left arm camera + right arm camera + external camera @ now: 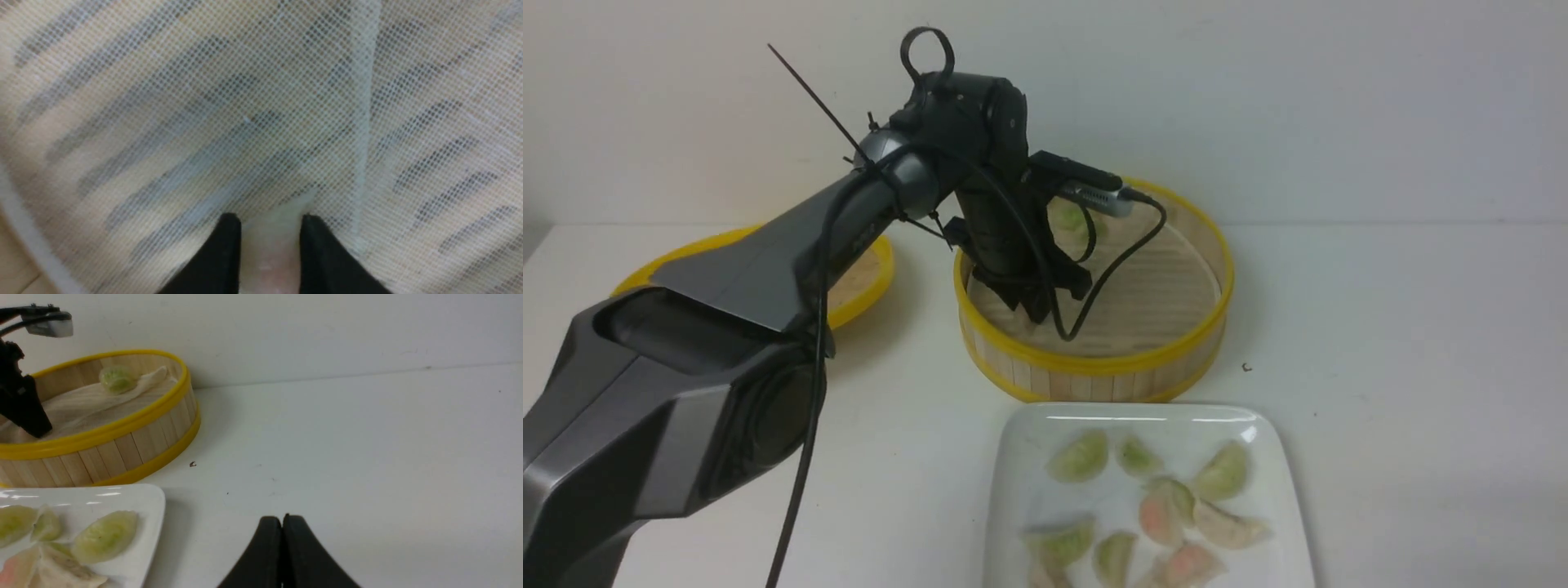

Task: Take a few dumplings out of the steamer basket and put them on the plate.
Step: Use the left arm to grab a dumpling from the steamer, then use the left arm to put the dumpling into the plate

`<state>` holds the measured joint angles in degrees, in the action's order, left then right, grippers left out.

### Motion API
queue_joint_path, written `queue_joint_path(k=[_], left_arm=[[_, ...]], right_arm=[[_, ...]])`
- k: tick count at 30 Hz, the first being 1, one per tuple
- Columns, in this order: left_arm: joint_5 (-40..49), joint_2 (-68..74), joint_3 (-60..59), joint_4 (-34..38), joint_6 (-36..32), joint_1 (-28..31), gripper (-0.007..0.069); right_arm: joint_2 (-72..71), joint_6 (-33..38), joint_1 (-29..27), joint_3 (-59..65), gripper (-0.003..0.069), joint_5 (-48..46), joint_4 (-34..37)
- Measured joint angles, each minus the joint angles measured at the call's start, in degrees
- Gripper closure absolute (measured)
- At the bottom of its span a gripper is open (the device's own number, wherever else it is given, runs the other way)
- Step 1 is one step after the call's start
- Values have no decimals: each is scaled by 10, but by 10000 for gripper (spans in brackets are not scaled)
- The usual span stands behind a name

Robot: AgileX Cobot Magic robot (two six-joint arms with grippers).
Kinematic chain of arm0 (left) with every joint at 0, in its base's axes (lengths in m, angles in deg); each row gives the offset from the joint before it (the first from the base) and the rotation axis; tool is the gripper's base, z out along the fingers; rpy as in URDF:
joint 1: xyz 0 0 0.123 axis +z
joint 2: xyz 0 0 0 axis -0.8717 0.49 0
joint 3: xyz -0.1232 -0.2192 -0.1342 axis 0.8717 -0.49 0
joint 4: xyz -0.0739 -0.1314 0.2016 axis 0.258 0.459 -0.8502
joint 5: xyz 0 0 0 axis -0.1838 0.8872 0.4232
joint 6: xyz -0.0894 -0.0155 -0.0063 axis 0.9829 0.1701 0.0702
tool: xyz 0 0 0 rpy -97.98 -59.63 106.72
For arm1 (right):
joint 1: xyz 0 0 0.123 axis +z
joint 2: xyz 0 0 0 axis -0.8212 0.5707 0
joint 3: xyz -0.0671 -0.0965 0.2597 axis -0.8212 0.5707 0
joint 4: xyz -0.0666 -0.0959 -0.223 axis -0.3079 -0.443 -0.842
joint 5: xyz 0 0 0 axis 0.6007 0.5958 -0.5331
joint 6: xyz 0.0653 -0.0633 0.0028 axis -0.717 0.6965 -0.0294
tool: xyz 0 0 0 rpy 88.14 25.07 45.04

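Yellow-rimmed steamer basket (1094,363), white plate (1021,490), green and pink dumplings (1080,456).

The left arm (768,269) reaches in over the 9 o'clock rim of the basket (1094,363), and the left gripper (269,222) is planted on the floor there, clamped on a pale dumpling (267,261). Its cable (1111,269) loops across the middle. One green dumpling (116,379) sits at 12. The 3 o'clock half is open. Outside: lid (866,278) at 9, crowded plate (1017,482) at 6, bare table (1380,327) at 3, with the right gripper (282,522) pinched closed over it.
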<state>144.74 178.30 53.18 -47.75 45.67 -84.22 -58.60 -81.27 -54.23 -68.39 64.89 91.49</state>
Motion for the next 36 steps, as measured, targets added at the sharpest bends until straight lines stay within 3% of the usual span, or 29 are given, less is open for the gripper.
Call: queue_joint_path(k=[5, 10, 13, 18, 22, 24, 27, 28, 31, 34, 36], left_arm=[[-1, -78, -22, 0, 25, 0, 470], [-1, -205, -157, 19, 32, -12, 470], [0, -279, -301, 39, 24, -45, 470], [-13, -287, -408, 57, -2, -119, 470], [-46, -261, -420, 57, -7, -160, 467], [-71, -245, -420, 51, -8, -180, 430], [-96, -231, -421, 34, -7, -197, 319], [-103, -229, -421, 22, -4, -201, 246], [-89, -229, -408, 12, 8, -201, 156], [-32, -231, -375, -2, 41, -201, 164], [-18, -243, -357, -15, 62, -201, 258]], right_arm=[[0, 0, 0, 0, 674, 0, 0], [0, 0, 0, 0, 674, 0, 0], [0, 0, 0, 0, 674, 0, 0], [0, 0, 0, 0, 674, 0, 0], [0, 0, 0, 0, 674, 0, 0], [0, 0, 0, 0, 674, 0, 0], [0, 0, 0, 0, 674, 0, 0], [0, 0, 0, 0, 674, 0, 0], [0, 0, 0, 0, 674, 0, 0], [0, 0, 0, 0, 674, 0, 0], [0, 0, 0, 0, 674, 0, 0]])
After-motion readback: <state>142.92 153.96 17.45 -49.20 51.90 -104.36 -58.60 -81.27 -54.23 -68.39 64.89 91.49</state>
